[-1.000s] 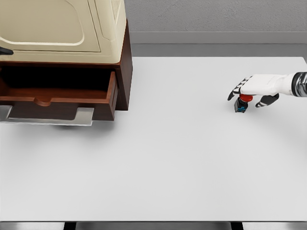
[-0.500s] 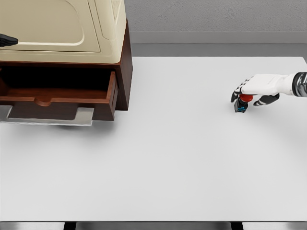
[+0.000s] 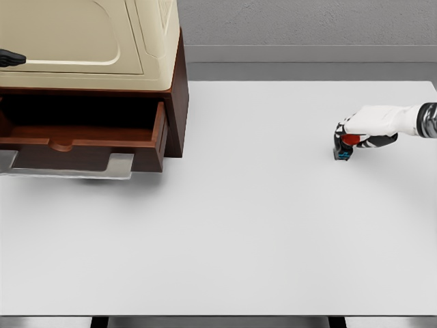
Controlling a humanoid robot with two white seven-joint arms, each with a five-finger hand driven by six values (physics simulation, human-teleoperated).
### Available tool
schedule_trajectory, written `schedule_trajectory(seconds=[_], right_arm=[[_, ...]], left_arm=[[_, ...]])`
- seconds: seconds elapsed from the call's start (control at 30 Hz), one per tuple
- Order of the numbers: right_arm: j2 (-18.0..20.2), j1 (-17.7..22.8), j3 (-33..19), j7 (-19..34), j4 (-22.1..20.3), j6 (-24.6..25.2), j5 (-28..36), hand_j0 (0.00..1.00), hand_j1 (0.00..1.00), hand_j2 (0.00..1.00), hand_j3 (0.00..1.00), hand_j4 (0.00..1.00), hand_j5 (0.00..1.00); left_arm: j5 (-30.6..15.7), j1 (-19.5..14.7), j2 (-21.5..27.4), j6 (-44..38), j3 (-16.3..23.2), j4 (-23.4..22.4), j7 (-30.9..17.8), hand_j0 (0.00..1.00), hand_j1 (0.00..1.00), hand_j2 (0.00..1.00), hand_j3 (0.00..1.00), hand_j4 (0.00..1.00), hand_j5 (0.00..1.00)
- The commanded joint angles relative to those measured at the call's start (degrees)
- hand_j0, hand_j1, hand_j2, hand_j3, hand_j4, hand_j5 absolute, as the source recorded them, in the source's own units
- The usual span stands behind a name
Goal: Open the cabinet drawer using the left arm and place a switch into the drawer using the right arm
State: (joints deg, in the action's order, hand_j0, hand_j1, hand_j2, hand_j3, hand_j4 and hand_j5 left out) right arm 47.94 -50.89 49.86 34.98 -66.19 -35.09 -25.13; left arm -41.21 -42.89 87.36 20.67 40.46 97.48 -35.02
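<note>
Drawer (image 3: 82, 140) is pulled out of the brown cabinet (image 3: 174, 102) at the far left of the white table (image 3: 225, 225); its dark inside shows nothing in it that I can make out. Front panel with the curved notch faces me, a grey metal bar handle is fixed to its front. Cream-coloured top (image 3: 89, 41) sits on the cabinet.

Switch (image 3: 343, 149) is well apart from all that, at the right side of the table, standing on the surface: red button on top, dark body, blue bit at the bottom.

My right hand (image 3: 365, 130) comes in from the right edge and is clamped on the switch, fingers (image 3: 340, 130) curled down over its far-left side, thumb underneath on the near side, red cap tucked under the palm. Switch base looks in contact with the table, can't tell for sure.

My left hand: only a small dark tip (image 3: 10, 59) shows at the left edge, level with the cabinet top. Can't tell its finger state.
</note>
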Motion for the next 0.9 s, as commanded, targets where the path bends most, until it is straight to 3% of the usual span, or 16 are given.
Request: schedule_trajectory(seconds=[0.0,0.23,0.57,0.87], right_arm=[[0.04,0.0,-0.11,0.02,-0.08,0.09,0.44,0.45,0.45,0.45,0.45,0.45,0.45],[-2.59,-0.09,-2.4,0.02,-0.17,0.09,0.7,0.37,0.37,0.37,0.37,0.37,0.37],[-7.51,-2.81,-3.8,0.02,-1.05,0.09,1.67,0.38,0.38,0.38,0.38,0.38,0.38],[-10.68,-8.26,2.0,0.02,-7.11,0.09,2.28,0.38,0.38,0.38,0.38,0.38,0.38]], left_arm=[[-0.36,0.0,0.18,-0.1,-0.12,-0.01,0.02,1.0,1.0,1.0,1.0,1.0,1.0],[-0.36,0.0,0.1,-0.1,-0.03,-0.01,0.02,1.0,1.0,1.0,1.0,1.0,1.0],[-0.27,0.0,0.01,-0.1,-0.11,-0.01,0.02,1.0,1.0,1.0,1.0,1.0,1.0],[-0.27,0.0,0.01,-0.01,-0.03,0.08,0.02,1.0,1.0,1.0,1.0,1.0,1.0]])
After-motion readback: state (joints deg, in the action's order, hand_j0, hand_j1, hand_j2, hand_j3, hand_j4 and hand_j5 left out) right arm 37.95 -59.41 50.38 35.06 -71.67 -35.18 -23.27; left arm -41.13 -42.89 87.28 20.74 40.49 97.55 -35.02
